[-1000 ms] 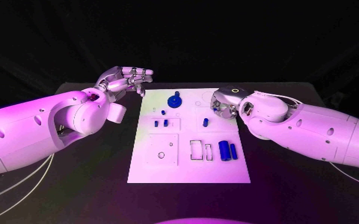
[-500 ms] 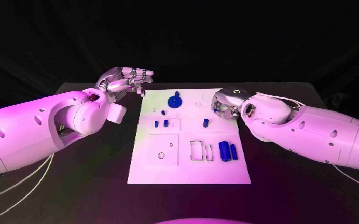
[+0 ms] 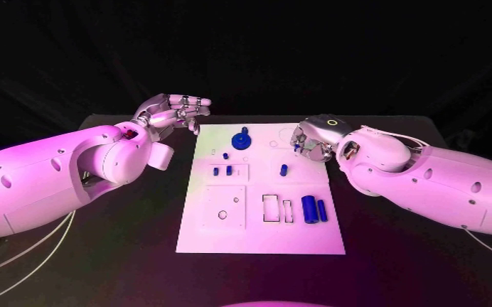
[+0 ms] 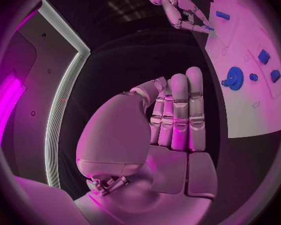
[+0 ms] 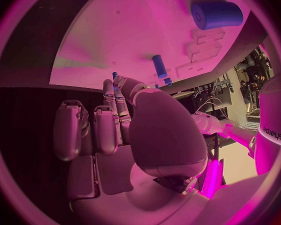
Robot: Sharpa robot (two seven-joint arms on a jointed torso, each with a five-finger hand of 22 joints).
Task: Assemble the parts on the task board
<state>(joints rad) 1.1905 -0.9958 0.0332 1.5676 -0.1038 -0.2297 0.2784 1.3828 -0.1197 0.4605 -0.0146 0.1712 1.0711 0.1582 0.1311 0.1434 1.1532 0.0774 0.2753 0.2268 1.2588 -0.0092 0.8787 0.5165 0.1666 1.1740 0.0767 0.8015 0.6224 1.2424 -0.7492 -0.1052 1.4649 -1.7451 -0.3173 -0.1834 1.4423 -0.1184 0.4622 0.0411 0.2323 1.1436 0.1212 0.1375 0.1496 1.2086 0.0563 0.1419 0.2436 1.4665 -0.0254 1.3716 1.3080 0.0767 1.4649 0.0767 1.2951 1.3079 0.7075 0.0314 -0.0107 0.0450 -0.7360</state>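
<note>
The right hand (image 3: 311, 141) pinches a small blue part (image 4: 210, 28) over the task board (image 3: 261, 229), near the blue gear (image 3: 242, 141). The left hand (image 3: 174, 111) waits beside the board, fingers curled, holding nothing. Go down slowly, straight into the hole.

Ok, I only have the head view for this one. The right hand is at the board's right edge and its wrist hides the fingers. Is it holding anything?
Observer: It looks so. In the left wrist view, the right hand pinches a small blue piece at its fingertips, by the edge of the board.
Operator: And the left hand's palm?
Observer: The left hand holds nothing. Its fingers are partly curled, side by side.
</note>
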